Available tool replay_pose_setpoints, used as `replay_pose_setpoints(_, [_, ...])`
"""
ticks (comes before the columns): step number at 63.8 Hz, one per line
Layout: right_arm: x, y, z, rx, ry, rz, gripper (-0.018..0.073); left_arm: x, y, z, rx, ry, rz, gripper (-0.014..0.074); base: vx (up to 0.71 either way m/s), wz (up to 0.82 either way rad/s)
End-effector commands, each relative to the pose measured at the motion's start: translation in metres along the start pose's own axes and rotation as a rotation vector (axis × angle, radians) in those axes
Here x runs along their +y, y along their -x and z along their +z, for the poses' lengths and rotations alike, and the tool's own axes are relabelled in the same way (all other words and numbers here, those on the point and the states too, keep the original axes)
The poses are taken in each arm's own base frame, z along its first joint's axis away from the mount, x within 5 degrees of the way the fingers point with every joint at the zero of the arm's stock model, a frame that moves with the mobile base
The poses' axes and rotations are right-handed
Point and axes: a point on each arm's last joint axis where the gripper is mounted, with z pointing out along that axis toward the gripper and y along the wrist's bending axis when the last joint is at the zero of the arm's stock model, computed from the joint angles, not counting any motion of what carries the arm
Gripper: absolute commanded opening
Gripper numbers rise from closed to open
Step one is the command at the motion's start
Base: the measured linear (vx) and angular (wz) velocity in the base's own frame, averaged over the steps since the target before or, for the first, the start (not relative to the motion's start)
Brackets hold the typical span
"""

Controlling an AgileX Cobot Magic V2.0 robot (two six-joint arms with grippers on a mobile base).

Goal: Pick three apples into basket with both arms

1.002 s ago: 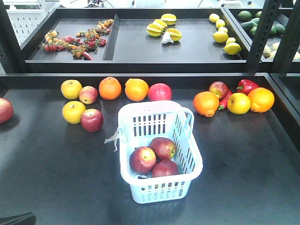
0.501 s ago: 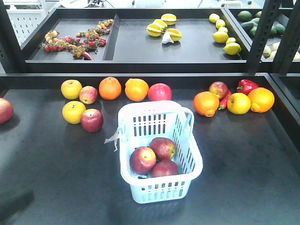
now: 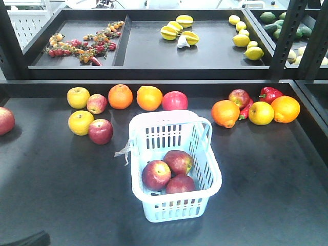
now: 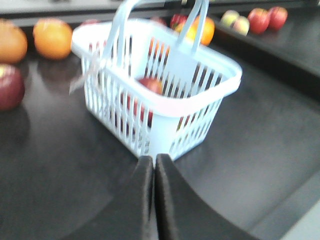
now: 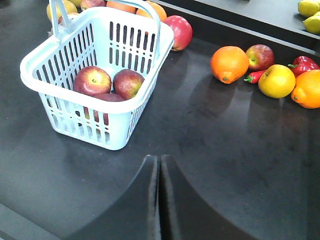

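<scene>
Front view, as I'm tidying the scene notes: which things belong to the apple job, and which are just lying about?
Job: three apples in the basket; left hand and right hand, both shut.
Lying about: oranges, yellow apples, red pepper, lemons.

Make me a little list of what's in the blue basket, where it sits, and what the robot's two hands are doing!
basket contents: three apples, dark red with yellow-green patches
basket: pale blue, on the black table
left gripper: jaws shut, empty, short of the basket
right gripper: jaws shut, empty, short of the basket
task: looks done
</scene>
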Motion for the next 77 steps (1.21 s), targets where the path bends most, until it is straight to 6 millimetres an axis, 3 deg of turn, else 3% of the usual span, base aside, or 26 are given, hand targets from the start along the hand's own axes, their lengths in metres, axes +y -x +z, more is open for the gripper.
replay_pose_setpoints(1, [-0.003,0.013,-0.004,-0.077,-0.021,-0.011,-0.0004,0.003,-0.001,0.000,-0.059,0.018,0.001,-0.0006,0.00,0.00])
replay_pose_setpoints(10, [-0.003,0.013,-0.004,-0.077,-0.021,-0.011,-0.0004,0.013,0.002,-0.003,-0.095,0.143,-0.004,-0.0006,0.00,0.00])
replay_pose_setpoints(42, [-0.003,0.013,-0.004,-0.077,-0.021,-0.011,-0.0004,0.031,0.009,-0.042,-0.393,0.552,-0.016,-0.0006,0.00,0.00])
replay_pose_setpoints(60, [-0.003,0.012,-0.004,-0.074,-0.021,-0.011,-0.0004,0.036,0.013,-0.049,-0.464,0.684,-0.010,-0.0006,0.00,0.00])
replay_pose_setpoints(77, [-0.003,0.012,-0.004,-0.074,-0.021,-0.011,-0.0004,0.036,0.016,-0.050,-0.498,0.684,-0.006,-0.0006,0.00,0.00])
